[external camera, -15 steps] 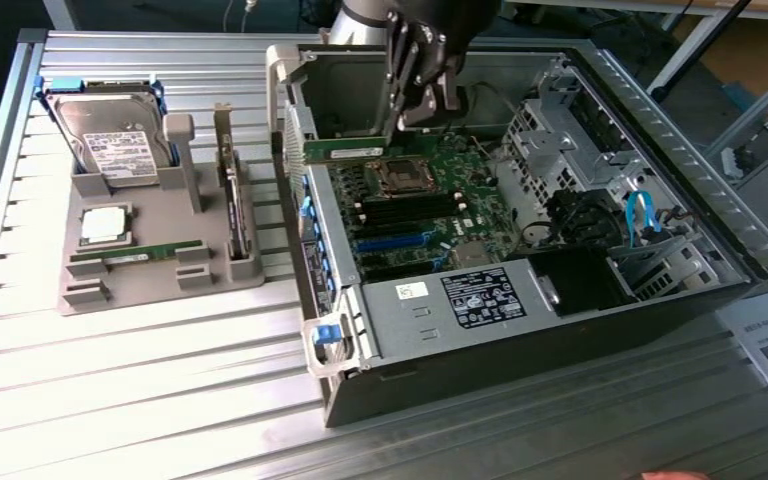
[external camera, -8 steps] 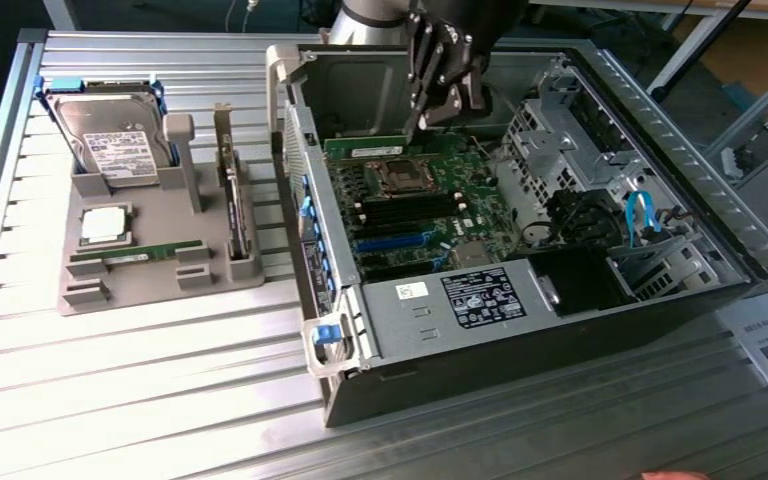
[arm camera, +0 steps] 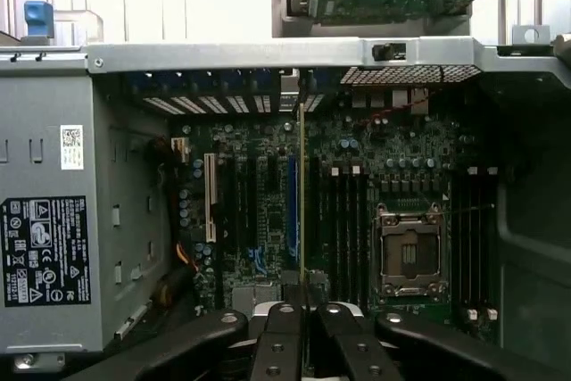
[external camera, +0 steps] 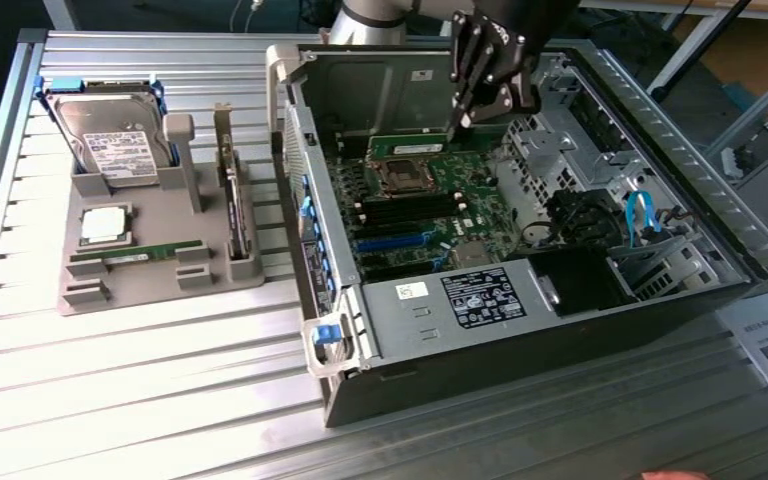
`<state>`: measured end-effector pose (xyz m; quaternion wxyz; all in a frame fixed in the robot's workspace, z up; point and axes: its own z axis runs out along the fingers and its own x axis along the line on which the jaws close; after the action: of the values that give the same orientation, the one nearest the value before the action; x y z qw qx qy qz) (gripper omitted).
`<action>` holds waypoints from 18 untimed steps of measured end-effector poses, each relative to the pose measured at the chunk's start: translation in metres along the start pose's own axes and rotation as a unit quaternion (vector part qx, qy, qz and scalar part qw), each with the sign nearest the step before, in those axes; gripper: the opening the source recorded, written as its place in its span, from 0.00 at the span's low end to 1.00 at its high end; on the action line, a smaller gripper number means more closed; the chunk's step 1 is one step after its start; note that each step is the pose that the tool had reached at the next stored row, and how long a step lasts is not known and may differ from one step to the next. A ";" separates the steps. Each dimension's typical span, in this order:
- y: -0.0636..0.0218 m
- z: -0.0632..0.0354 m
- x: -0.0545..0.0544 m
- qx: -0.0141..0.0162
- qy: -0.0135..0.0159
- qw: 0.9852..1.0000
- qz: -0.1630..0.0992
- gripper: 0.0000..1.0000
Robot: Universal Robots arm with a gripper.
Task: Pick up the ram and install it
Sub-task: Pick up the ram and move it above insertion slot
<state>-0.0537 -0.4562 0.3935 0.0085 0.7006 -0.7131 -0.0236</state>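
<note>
Slim green ram (arm camera: 302, 202), gripped edge-on, upright above the motherboard (arm camera: 259, 211).

You'll see the hard drive (external camera: 107, 140) on the grey holder (external camera: 157, 290) at upper left, the silver processor chip (external camera: 104, 225) just below it, and the open computer case (external camera: 398, 328) centre-right on the slatted table (external camera: 117, 400).
</note>
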 end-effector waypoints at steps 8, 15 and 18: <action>-0.0228 -0.0010 0.000 0.000 0.000 1.000 0.000 0.12; -0.0230 0.0011 0.000 0.000 0.000 1.000 0.000 0.12; -0.0233 0.0085 0.000 0.000 0.000 1.000 0.000 0.12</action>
<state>-0.0308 -0.4561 0.3840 0.0085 0.7006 -0.7131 -0.0236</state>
